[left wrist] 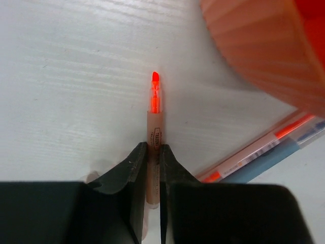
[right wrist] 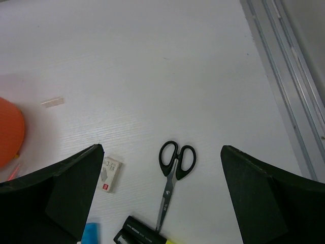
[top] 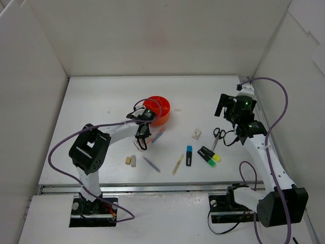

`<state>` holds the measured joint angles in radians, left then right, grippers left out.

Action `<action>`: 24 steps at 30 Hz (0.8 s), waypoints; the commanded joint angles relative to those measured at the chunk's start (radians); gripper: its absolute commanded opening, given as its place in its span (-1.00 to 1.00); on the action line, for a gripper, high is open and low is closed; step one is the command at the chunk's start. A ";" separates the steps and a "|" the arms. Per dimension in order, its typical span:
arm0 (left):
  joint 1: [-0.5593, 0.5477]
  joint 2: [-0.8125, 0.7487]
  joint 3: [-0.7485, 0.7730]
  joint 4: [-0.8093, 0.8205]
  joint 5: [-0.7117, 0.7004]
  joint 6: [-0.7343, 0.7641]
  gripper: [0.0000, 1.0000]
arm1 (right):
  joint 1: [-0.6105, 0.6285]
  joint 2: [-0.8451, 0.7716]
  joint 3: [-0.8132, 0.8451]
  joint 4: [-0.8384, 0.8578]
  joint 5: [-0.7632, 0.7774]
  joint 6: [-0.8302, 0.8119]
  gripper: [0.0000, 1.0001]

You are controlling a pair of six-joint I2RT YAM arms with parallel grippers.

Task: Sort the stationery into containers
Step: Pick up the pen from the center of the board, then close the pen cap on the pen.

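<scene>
The orange pen [left wrist: 155,121] has its rear end visible between the left tool's [left wrist: 154,148] fingers. The organiser [left wrist: 264,51] is blurred and cropped. In the right wrist view, the lower edge cuts a black highlighter [right wrist: 135,234].

The tabletop [left wrist: 76,66] is white with a faint wood grain. The organiser [top: 158,111] is bright orange-red. The orange pen [left wrist: 154,127] has a pale translucent barrel with black print and a vivid orange tip. The left pincer [left wrist: 153,147] on it is black, as is the right pincer [top: 222,105]. Two clear pens [left wrist: 274,147] show orange and blue inside. The scissors [right wrist: 172,168] have black handles and grey blades. The highlighters [top: 189,155] are black with blue, yellow and green ends. Two erasers [top: 131,161] are tan, and a small white piece [right wrist: 109,174] carries a red mark. The cables [top: 280,101] are purple.
</scene>
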<state>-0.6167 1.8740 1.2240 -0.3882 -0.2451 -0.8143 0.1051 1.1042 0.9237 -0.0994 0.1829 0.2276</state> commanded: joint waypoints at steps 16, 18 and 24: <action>0.011 -0.648 -0.156 -0.034 0.026 0.323 -1.00 | 0.030 0.629 0.645 -0.069 -0.858 -0.809 0.96; 0.011 -0.688 -0.159 -0.047 0.049 0.346 -1.00 | 0.042 0.692 0.700 -0.109 -0.856 -0.868 0.96; 0.011 -0.759 -0.181 -0.057 0.128 0.414 -1.00 | 0.131 0.885 0.877 -0.271 -0.676 -1.128 0.96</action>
<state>-0.6121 1.1549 1.0378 -0.4526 -0.1707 -0.4648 0.1818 1.9572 1.7222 -0.2638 -0.5652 -0.7303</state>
